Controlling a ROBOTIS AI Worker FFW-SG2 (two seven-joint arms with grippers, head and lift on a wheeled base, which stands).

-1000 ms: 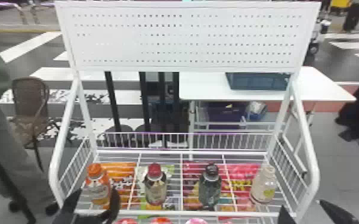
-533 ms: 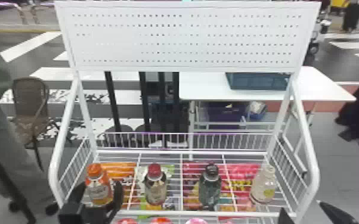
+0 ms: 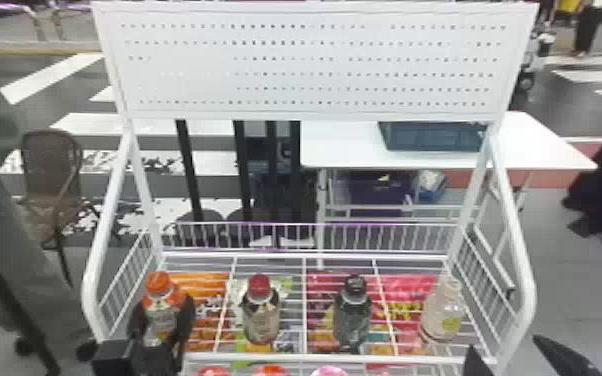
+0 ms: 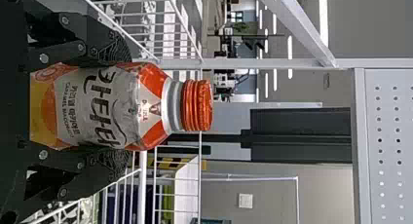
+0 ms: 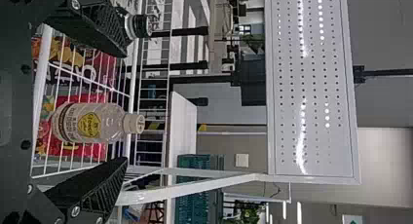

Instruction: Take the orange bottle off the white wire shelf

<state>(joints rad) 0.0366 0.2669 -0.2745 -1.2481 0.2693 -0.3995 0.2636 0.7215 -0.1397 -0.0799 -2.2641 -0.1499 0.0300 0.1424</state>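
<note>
Orange bottle [image 3: 160, 310] at the near left of the white wire shelf [image 3: 275, 358], upright, orange cap up, leftmost of four bottles in a row. Left gripper [image 3: 166, 312] has hold of it: one finger along each side, pads against the label, neck and cap clear above the tips. Whether the bottle's base touches the wires, I cannot tell (the gripper covers it in the head view).

Right gripper [image 3: 502, 345] at the near right corner of the shelf, jaws wide, nothing between the pads. From its wrist view, the clear bottle [image 5: 92, 122] with the pale cap stands beyond the fingers, apart from both.

Rest of the row, left to right after the orange one: red-capped bottle [image 3: 260, 317], black-capped bottle [image 3: 352, 317], then the clear one at the right end. All upright, well apart from one another. Bright packets show through the wires below: orange packet [image 3: 205, 285] at left, pink packet [image 3: 410, 287] at right. Rounded tops, one of them a pink top [image 3: 330, 371], peek out below the near rail.

Perforated white panel [image 3: 315, 65] above the far side of the shelf. Farther off, at right, a white table [image 3: 345, 150] bearing a blue-green crate [image 3: 432, 137]; far left, a brown chair [image 3: 50, 165].
</note>
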